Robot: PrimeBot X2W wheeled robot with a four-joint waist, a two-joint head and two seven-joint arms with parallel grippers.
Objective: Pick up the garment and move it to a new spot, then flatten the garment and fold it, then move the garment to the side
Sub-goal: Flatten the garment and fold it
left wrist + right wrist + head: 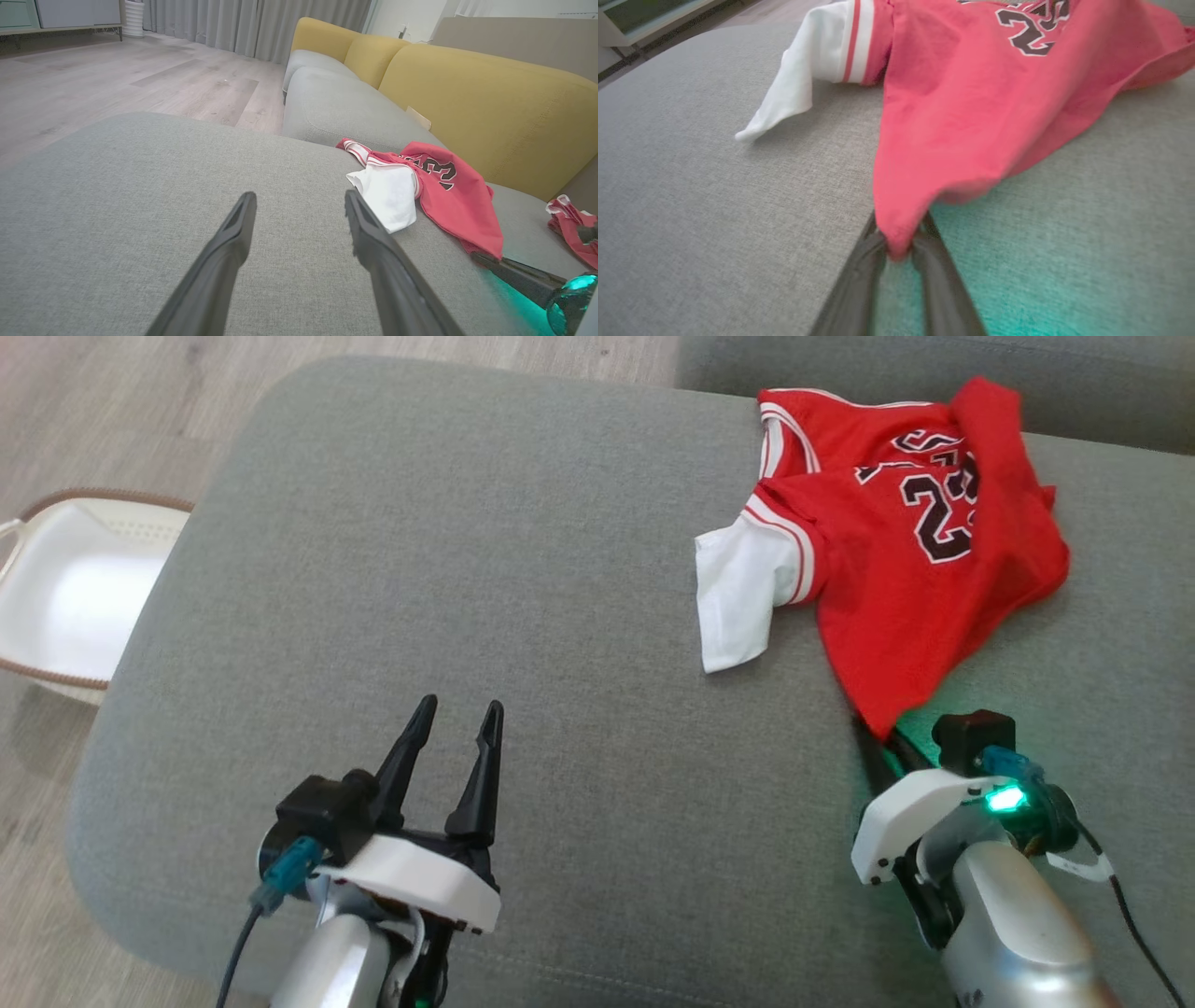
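Now the right gripper (900, 249) pinches the near corner of the garment (896, 551), fingers almost together with red cloth bunched between them. The garment lies crumpled at two o'clock on the grey cushion (560, 569), white sleeve toward nine. The left gripper (461, 706) hangs wide open and empty at seven. My call: lift slowly and high, because that thin pinch could slip.
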